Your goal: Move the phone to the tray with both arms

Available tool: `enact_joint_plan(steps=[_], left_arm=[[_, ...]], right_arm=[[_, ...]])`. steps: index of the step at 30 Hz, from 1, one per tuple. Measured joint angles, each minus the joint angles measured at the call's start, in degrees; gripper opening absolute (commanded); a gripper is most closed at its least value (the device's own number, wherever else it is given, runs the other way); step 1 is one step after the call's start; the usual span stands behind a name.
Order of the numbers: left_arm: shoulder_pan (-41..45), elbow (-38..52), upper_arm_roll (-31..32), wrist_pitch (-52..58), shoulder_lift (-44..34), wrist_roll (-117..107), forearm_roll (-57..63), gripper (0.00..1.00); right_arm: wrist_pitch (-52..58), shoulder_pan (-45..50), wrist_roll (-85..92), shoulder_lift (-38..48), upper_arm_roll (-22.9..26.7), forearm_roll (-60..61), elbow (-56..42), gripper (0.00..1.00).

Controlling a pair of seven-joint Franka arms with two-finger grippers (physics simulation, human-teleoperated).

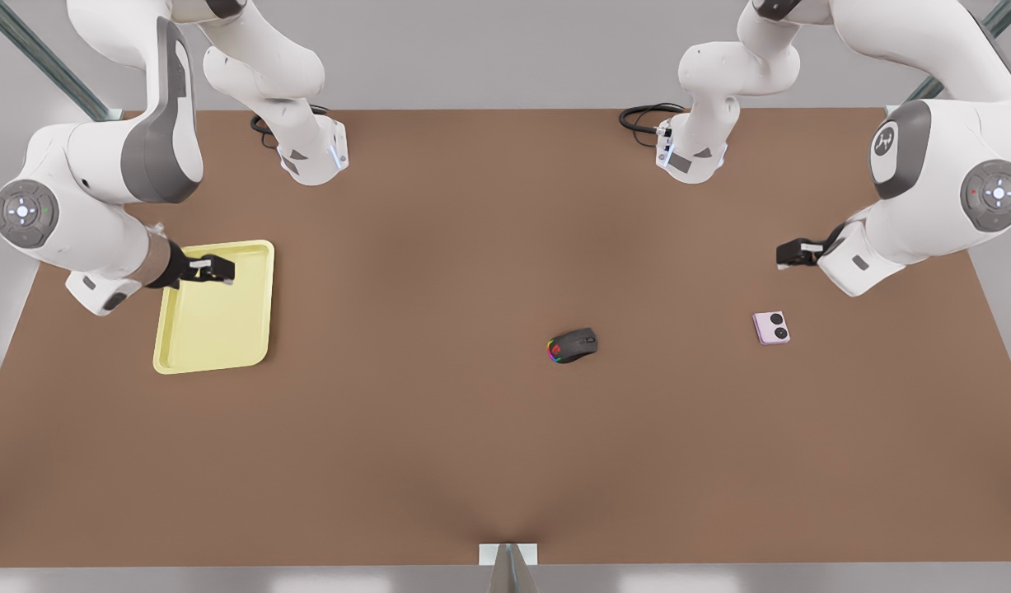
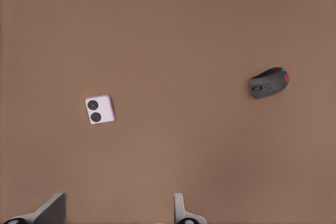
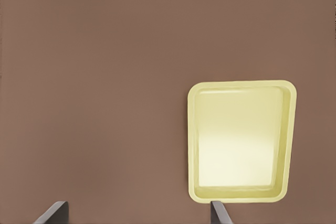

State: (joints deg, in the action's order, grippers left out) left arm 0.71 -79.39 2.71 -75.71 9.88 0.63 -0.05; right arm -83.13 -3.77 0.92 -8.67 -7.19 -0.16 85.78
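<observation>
The pale pink phone (image 1: 771, 328) (image 2: 100, 109) lies flat on the brown table at the front view's right, its two black camera circles facing up. Above and just behind it hovers my left gripper (image 1: 789, 254) (image 2: 116, 212), open and holding nothing. The pale yellow tray (image 1: 217, 329) (image 3: 239, 140) rests on the table at the front view's left with nothing in it. Over the tray's far edge hangs my right gripper (image 1: 217, 269) (image 3: 136, 214), also open and holding nothing.
A black computer mouse (image 1: 573, 345) (image 2: 269, 82) with rainbow lights lies on the table between phone and tray, nearer the phone. Both arm bases (image 1: 311, 156) (image 1: 693, 156) stand at the table's back edge, with black cables beside them.
</observation>
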Motion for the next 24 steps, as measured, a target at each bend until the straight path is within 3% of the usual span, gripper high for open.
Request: enact_joint_plan(steps=[5, 9, 13, 18, 24], left_arm=[[-0.76, -7.81, -7.00, -5.39, 6.77, -0.01, 0.15, 1.00], [-9.13, -24.44, -8.74, -22.24, 11.80, 1.96, -0.16, 1.00], [-11.09, -35.38, -8.86, -39.24, 13.77, 4.09, -0.23, 1.00], [-10.97, -38.81, -8.59, -51.92, 15.14, 6.05, -0.26, 1.00], [-10.44, -41.13, -7.06, -57.80, 15.12, 9.23, 0.26, 1.00]], right_arm=[[-1.70, 0.15, 0.11, -0.08, 0.00, -0.02, 0.03, 1.00], [-2.54, 0.18, 0.17, -0.24, 0.00, -0.02, 0.15, 1.00], [-3.04, -0.02, 0.22, -0.26, -0.01, -0.03, 0.26, 1.00], [-3.26, -0.01, 0.26, -0.16, -0.01, -0.03, 0.32, 1.00], [-3.50, 0.07, 0.30, -0.22, 0.00, -0.04, 0.88, 1.00]])
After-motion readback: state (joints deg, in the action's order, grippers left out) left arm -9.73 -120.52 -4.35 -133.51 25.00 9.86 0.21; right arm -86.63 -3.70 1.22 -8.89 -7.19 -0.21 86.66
